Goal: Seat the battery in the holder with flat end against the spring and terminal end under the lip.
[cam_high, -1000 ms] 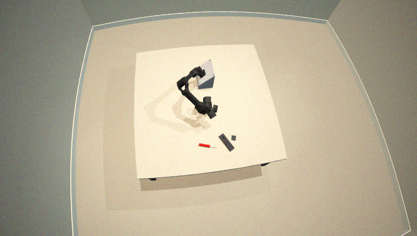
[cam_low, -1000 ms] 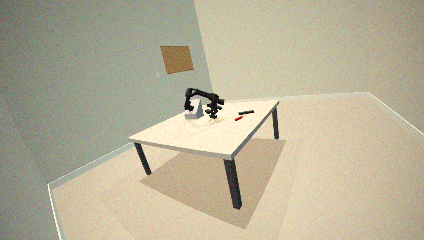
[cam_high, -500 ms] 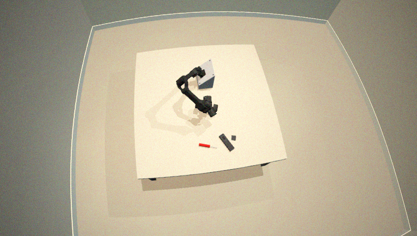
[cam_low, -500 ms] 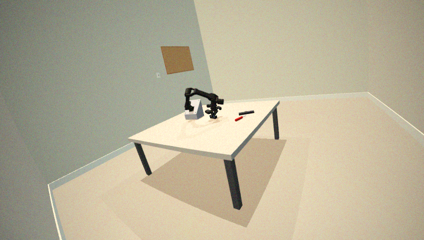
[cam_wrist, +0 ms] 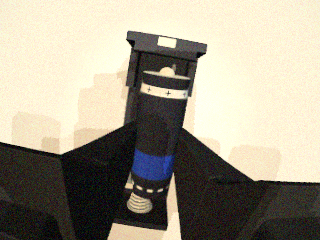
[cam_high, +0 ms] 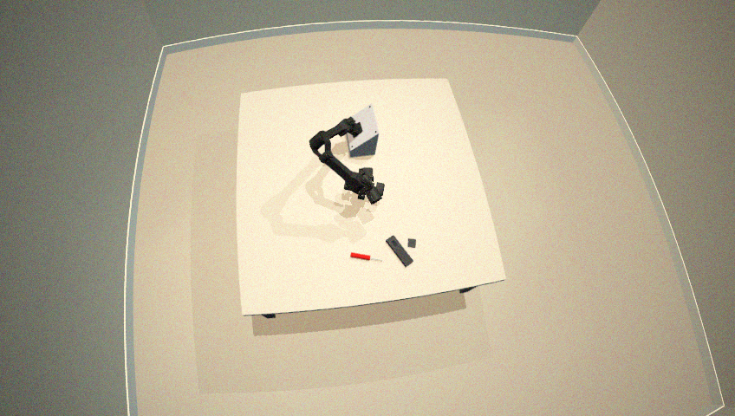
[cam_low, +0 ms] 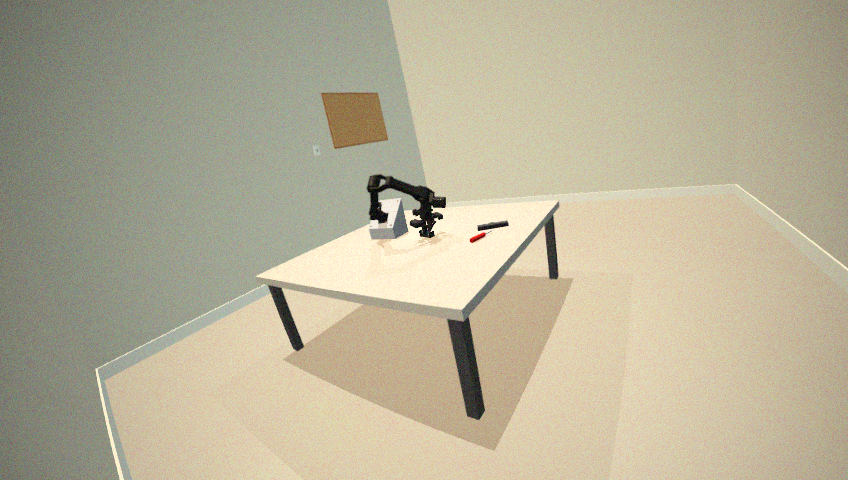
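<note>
The dark battery (cam_wrist: pixel 161 117) with a blue band lies lengthwise over the holder (cam_wrist: pixel 196 50) in the wrist view. Its terminal end points to the lip at the top, with a gap between them in this view. Its flat end is at the spring (cam_wrist: pixel 139 204); whether they touch is unclear. The battery looks roughly in line with the holder, its terminal end seemingly raised off the floor. My gripper (cam_wrist: pixel 156 132) (cam_low: pixel 427 228) is shut on the battery, a finger on each side. The fingers hide the middle of the holder's sides. The arm hides the holder in the top view.
A grey wedge-shaped box (cam_high: pixel 364 143) (cam_low: pixel 397 228) stands beside the arm's raised links. A red screwdriver (cam_high: pixel 360 256) (cam_low: pixel 477 237), a long black object (cam_high: pixel 400 251) (cam_low: pixel 492 226) and a small dark square (cam_high: pixel 411 243) lie on the table (cam_high: pixel 289 278) (cam_low: pixel 357 279), away from the gripper.
</note>
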Robot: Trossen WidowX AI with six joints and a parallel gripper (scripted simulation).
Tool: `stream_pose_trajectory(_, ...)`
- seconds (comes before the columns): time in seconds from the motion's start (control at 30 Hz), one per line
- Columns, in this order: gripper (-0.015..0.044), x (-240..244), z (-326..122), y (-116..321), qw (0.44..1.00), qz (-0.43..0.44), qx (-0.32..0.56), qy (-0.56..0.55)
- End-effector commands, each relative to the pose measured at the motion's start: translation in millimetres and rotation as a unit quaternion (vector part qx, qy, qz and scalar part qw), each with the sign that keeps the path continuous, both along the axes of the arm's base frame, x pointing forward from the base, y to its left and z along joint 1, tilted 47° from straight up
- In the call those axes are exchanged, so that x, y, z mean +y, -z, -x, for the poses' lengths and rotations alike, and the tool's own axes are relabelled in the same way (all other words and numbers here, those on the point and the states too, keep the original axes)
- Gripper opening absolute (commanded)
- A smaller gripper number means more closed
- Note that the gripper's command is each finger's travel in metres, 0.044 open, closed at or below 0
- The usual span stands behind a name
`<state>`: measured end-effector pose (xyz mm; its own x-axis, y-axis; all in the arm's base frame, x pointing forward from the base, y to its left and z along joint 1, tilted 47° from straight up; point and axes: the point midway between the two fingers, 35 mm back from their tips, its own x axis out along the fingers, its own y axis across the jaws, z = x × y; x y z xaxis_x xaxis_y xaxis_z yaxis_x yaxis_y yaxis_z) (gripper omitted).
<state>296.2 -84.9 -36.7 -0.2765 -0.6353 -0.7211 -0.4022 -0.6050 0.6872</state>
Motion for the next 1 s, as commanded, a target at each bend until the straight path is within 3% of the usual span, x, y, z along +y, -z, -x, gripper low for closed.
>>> stream_pose_trajectory(0.0,0.0072,-1.5,-5.0,-2.3,1.0,0.009,-0.017,-0.01)
stream_pose_trajectory(0.97,0.0072,-3.5,0.1,-1.6,0.997,0.027,-0.053,-0.043)
